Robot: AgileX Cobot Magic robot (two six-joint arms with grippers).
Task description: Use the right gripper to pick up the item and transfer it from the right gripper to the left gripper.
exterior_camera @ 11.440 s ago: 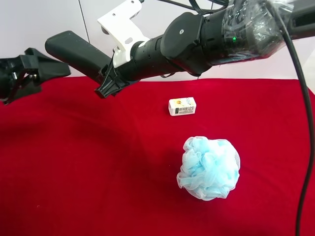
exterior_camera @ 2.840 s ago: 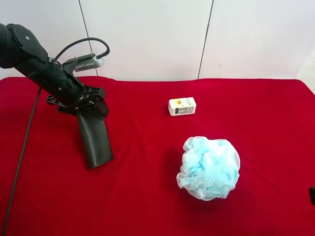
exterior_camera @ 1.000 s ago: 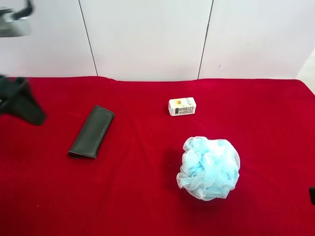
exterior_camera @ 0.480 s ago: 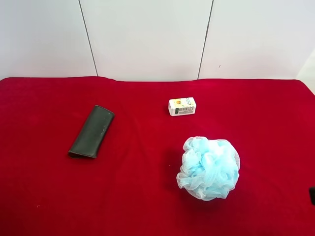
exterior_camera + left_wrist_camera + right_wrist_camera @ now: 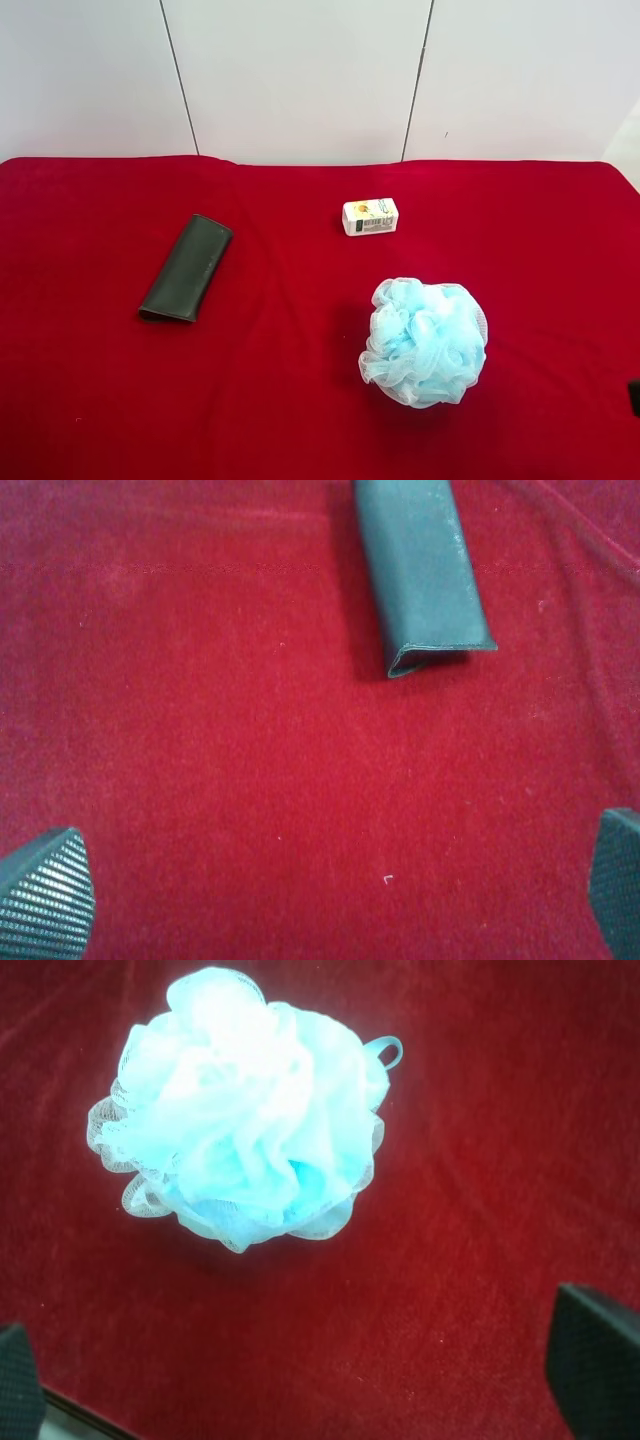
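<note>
Item (image 5: 187,267): long flat matte dark case

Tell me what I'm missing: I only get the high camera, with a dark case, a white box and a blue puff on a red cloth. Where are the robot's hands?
Observer: Both are out of your view. The left wrist camera shows the left gripper above bare red cloth, jaws wide apart and empty.
Operator: Is the case near it?
Observer: Yes. The dark case lies flat ahead of those fingertips, touching neither, and its near end looks slightly open.
Operator: And the other hand?
Observer: The right gripper is open and empty too, with the blue puff lying ahead of its fingertips, untouched.
</note>
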